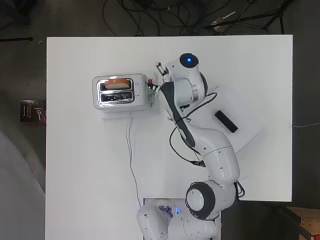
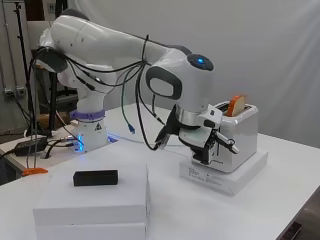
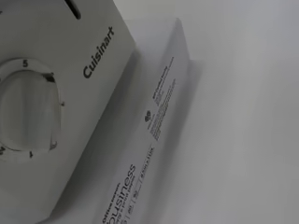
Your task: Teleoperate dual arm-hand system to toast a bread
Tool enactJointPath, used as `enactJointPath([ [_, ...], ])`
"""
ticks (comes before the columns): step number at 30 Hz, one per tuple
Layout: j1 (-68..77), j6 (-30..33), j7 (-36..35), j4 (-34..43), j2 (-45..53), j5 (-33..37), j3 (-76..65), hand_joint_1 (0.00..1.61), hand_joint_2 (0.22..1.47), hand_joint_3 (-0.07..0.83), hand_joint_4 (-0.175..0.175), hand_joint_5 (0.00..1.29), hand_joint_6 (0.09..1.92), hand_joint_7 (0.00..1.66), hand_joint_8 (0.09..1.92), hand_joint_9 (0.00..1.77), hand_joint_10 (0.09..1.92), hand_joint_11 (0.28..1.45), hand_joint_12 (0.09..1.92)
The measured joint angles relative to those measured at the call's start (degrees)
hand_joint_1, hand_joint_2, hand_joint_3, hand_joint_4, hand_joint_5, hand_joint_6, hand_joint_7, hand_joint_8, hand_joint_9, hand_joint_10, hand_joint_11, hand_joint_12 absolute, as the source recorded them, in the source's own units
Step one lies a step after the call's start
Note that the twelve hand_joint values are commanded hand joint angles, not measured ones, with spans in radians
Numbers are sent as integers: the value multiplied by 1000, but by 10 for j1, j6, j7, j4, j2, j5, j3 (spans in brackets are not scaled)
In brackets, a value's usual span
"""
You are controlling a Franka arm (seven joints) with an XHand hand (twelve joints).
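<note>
Overhead view shows my arm reaching up the table (image 1: 85, 190) to the toaster (image 1: 116, 92), which sits on a flat white box (image 2: 225, 177) toward the far left of the tabletop. One slice of bread (image 1: 117, 83) stands in the farther slot; in the side view the bread (image 2: 236, 105) sticks up above the toaster's (image 2: 240, 137) top. My hand (image 2: 212, 142) is right at the end face of the toaster, fingers pointing at it, though I cannot tell whether they are curled or straight, or whether they touch it. Wrist view sits close on that face, with its round dial (image 3: 25, 112). A black block (image 2: 95, 177) lies on a separate white box (image 2: 90, 207), well apart from the toaster.
</note>
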Motion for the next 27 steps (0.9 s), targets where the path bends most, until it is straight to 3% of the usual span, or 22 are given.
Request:
enactJointPath([
  [5,43,-21,31,48,-26,-5,-37,6,1125,9,-134,413,87,1528,1920,1746,1920,1403,1857],
  [8,74,-36,76,78,-42,-7,-59,3,1134,3,-97,521,87,1419,1920,1675,1920,1315,1889],
  [11,89,-34,88,81,-59,-11,-86,13,1139,2,-83,564,87,1379,1920,1643,1920,1273,1904],
  [15,84,-26,92,59,-65,-12,-94,6,1160,6,-81,587,87,1384,1920,1633,1920,1249,1910],
  [18,84,-28,98,54,-64,-15,-90,0,1163,1,-88,539,87,1270,1920,1517,1920,1128,1917],
  [20,73,-26,102,50,-60,-23,-67,0,1114,-6,-77,599,87,1284,1920,1536,1920,1176,1913],
  [23,26,-20,93,27,-51,-48,16,0,1068,-6,-102,545,87,1194,1920,1474,1920,1138,1910],
  [27,-59,-26,106,-17,-45,-101,179,0,1095,7,-125,474,87,1182,1920,1470,1920,1107,1918],
])
